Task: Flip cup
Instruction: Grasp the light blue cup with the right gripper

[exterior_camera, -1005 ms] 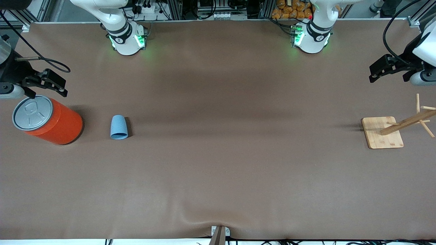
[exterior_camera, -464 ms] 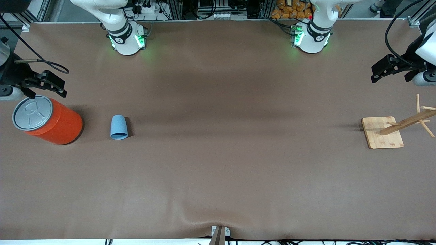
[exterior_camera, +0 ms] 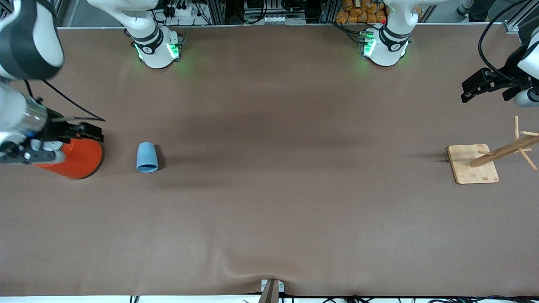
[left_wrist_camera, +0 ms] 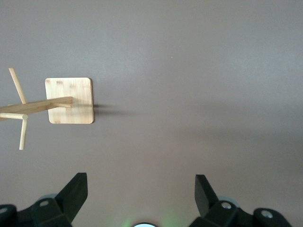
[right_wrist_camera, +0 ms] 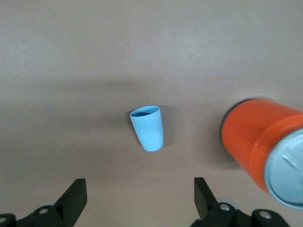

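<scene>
The cup (exterior_camera: pixel 147 157) is small, light blue and tapered. It lies on its side on the brown table, mouth toward the front camera, beside the orange can (exterior_camera: pixel 82 162). In the right wrist view the cup (right_wrist_camera: pixel 147 128) sits apart from the fingers with bare table between. My right gripper (exterior_camera: pixel 96 132) hangs open over the can, covering its lid, with nothing in it (right_wrist_camera: pixel 140 189). My left gripper (exterior_camera: pixel 466 93) is open and empty (left_wrist_camera: pixel 141 184) in the air at the left arm's end of the table.
The large orange can (right_wrist_camera: pixel 255 142) with a grey pull-tab lid stands at the right arm's end. A wooden peg rack on a square base (exterior_camera: pixel 471 166) stands at the left arm's end, also in the left wrist view as the rack base (left_wrist_camera: pixel 70 100).
My right arm has swung in over the orange can, which now hides most of it from the front camera. The left gripper drifted slightly toward the table's end. The cup has not moved.
</scene>
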{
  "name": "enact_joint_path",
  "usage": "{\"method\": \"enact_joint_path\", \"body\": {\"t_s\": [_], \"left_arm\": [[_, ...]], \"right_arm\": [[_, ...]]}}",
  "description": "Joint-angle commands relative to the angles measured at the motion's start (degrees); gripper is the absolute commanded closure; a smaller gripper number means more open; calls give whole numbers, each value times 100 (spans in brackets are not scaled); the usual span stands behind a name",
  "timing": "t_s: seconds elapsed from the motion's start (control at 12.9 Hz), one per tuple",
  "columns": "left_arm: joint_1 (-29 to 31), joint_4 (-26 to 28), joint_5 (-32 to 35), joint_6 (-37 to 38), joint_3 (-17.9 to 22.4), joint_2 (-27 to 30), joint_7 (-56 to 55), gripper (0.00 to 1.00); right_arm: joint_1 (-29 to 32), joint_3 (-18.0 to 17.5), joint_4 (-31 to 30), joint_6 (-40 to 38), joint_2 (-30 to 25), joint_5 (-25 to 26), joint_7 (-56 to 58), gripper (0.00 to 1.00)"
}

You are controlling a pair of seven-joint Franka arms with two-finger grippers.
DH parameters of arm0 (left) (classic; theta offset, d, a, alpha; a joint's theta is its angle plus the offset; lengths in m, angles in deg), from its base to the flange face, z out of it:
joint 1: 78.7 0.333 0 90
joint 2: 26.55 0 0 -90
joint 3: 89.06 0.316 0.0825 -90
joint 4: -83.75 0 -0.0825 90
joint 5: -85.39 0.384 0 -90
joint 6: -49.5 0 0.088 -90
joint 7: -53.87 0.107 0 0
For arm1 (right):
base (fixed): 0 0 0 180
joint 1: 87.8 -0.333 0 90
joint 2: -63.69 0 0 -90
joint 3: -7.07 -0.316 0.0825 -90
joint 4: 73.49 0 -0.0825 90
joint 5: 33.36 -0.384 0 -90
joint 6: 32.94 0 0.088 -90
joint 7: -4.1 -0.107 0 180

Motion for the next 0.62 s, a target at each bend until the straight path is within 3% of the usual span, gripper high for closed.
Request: {"method": "enact_joint_path", "body": {"t_s": [0.0,0.54], "left_arm": [[51,-36,-74,24,-21,6,77,0],[60,-53,-74,-3,-21,6,86,0]], "right_arm": [[93,-73,-382,279,168,-112,34,0],[154,-82,-2870,3081,45,-165,938,0]]}}
